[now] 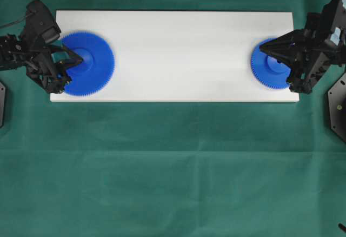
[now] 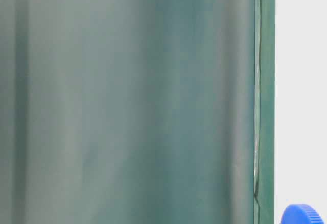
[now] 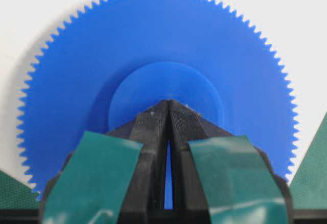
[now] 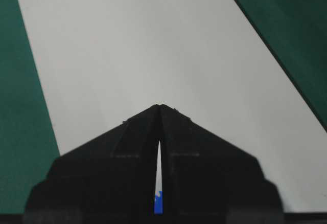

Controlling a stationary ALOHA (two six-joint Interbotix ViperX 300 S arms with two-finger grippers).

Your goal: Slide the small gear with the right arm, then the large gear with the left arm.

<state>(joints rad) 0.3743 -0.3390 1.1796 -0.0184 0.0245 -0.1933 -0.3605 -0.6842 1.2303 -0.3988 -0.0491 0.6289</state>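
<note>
The large gear [image 1: 100, 66] lies flat at the left end of the white board [image 1: 173, 47]. My left gripper [image 1: 81, 60] is shut, and its pointed tip rests over the gear's raised hub. In the left wrist view the left gripper [image 3: 168, 102], with teal tape on its fingers, sits on the hub of the large gear [image 3: 204, 35]. The small gear [image 1: 264, 72] lies at the board's right end. My right gripper [image 1: 261, 46] is shut, with its tip over the gear's rim on the side facing the board's middle. Through the shut right gripper [image 4: 160, 106] a sliver of the small gear [image 4: 158, 203] shows.
The white board [image 4: 153, 45] stretches ahead of the right gripper, bare between the two gears. Green cloth [image 1: 173, 166] covers the table around it. The table-level view shows a blue toothed rim [image 2: 304, 215] on the board [image 2: 301, 81]; I cannot tell which gear it is.
</note>
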